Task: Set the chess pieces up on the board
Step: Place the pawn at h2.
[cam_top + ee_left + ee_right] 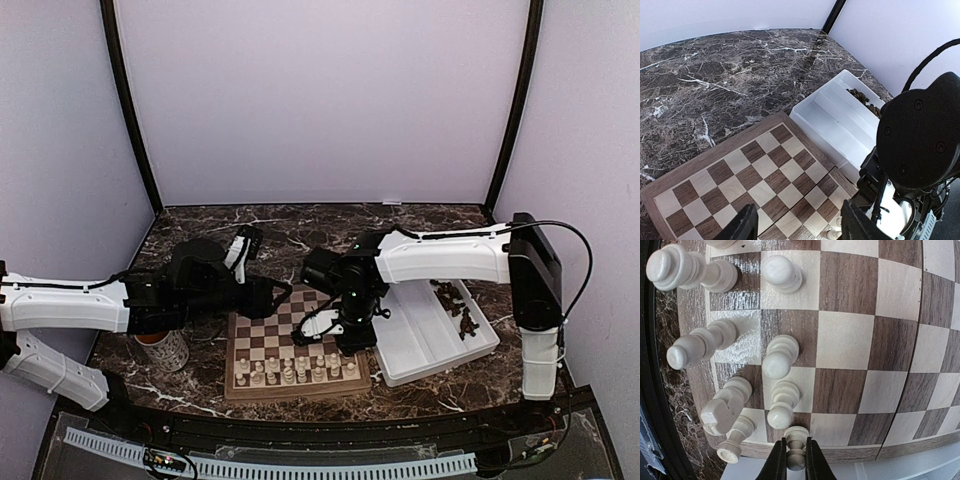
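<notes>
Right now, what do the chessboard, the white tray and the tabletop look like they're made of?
Chessboard: wood, visible grain in light and dark squares, slight sheen. White tray: likely plastic, smooth, thin moulded walls with dividers. Tabletop: dark marble look with white veins; could be stone or printed laminate.

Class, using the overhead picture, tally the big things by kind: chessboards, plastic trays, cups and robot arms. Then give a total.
Chessboard: 1
White tray: 1
Cup: 1
Robot arms: 2, the left arm and the right arm
Total: 5
</notes>
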Robot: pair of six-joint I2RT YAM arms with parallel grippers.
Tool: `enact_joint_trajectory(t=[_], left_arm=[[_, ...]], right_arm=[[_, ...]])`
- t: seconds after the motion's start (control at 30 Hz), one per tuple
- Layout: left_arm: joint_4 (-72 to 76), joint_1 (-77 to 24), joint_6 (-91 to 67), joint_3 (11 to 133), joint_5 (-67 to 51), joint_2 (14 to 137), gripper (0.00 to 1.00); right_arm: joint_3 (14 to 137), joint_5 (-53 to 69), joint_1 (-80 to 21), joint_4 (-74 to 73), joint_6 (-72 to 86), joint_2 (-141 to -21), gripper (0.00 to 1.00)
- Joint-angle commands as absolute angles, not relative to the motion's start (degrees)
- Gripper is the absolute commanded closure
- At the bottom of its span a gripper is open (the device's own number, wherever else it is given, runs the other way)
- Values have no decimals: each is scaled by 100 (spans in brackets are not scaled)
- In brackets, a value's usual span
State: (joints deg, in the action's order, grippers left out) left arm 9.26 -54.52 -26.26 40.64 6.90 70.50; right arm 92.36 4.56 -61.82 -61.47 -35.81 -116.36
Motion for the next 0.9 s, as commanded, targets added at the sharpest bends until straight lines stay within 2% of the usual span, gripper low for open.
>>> enact_joint_trajectory(t=[0.0,0.7,0.87], left_arm=[[1052,-5417,-2645,3964,668,7020,42],[1017,-5417,-2607,3962,681,6988,42],[793,-5411,-2462,4128,782,6906,42]], right_arm=[[9385,570,-6192,-6258,-3533,-11520,87],[9408,516,-6196,-6259,-3522,-11496,79],[9494,415,-6131,-6498,-3739,-11057,73]])
